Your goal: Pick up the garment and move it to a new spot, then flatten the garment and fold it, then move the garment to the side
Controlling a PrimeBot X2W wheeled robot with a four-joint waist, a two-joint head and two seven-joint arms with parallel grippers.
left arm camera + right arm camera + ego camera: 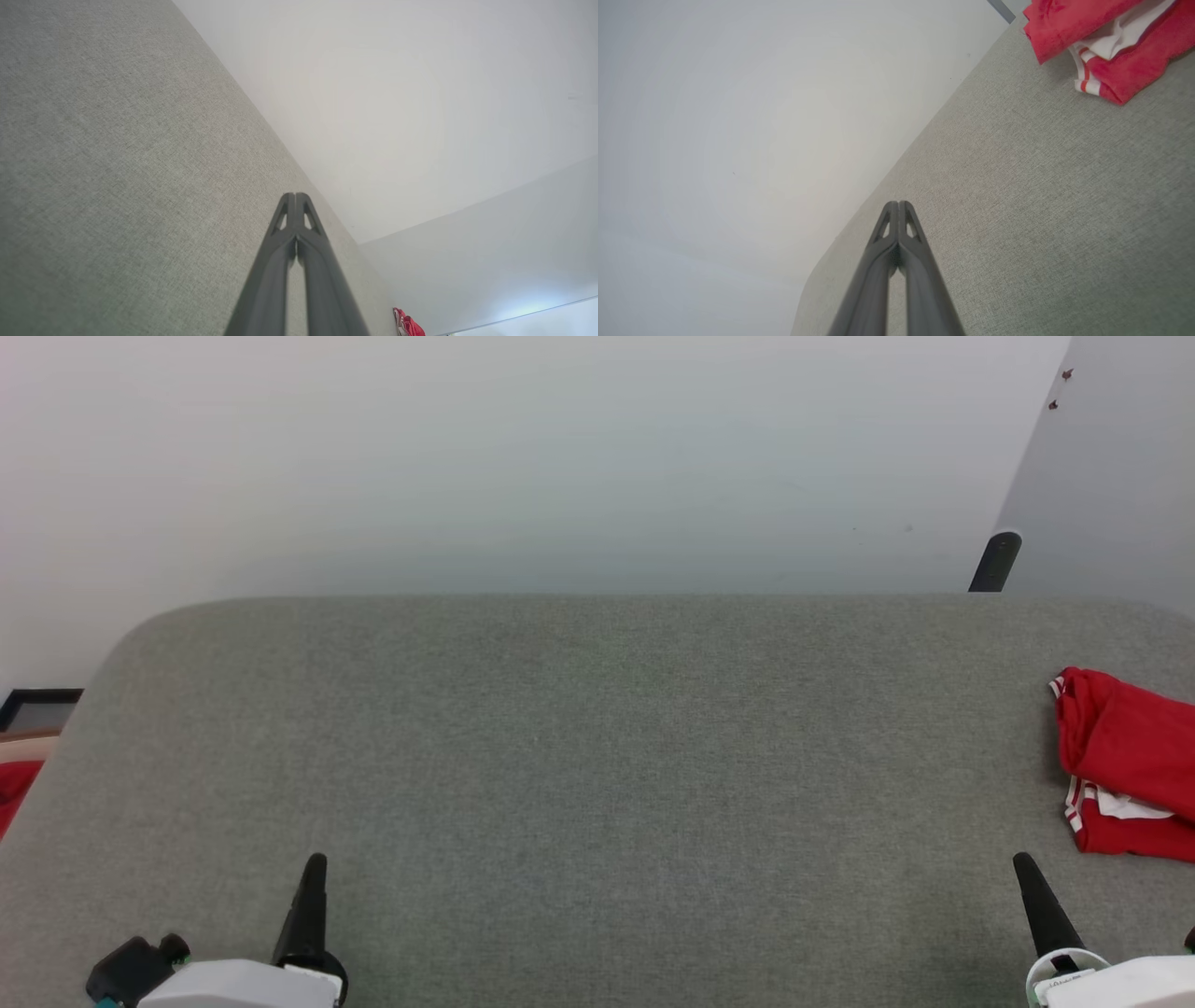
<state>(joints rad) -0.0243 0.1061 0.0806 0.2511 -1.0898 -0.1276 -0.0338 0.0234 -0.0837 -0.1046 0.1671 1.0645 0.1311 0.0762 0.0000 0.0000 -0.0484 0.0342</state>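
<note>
One garment, a red jersey-style T-shirt with white sleeve cloth and red-and-white striped trim (pixel 1120 765), lies folded in a layered bundle at the right end of one grey fabric-covered table with rounded corners (pixel 597 737). It runs on past the right border of the head view.

There are two grippers. The left gripper (pixel 315 861) sits at the near left and the right gripper (pixel 1019 859) at the near right. Each has its two long dark fingers pressed together tip to tip, clenched on nothing. Both point toward the table's far edge. The garment lies just beyond the right gripper and to its right, apart from it.

Between the two grippers and out to the far edge, the grey cloth shows bare across the whole middle and left. The far edge runs straight below one pale wall (pixel 560 457), curving down at the far left corner.

One dark round-topped post (pixel 995 562) stands behind the far edge toward the right, with two small dark marks (pixel 1060 389) on the wall above it. Past the left edge, lower down, are one black-framed object (pixel 37 707) and one patch of red (pixel 13 791).
</note>
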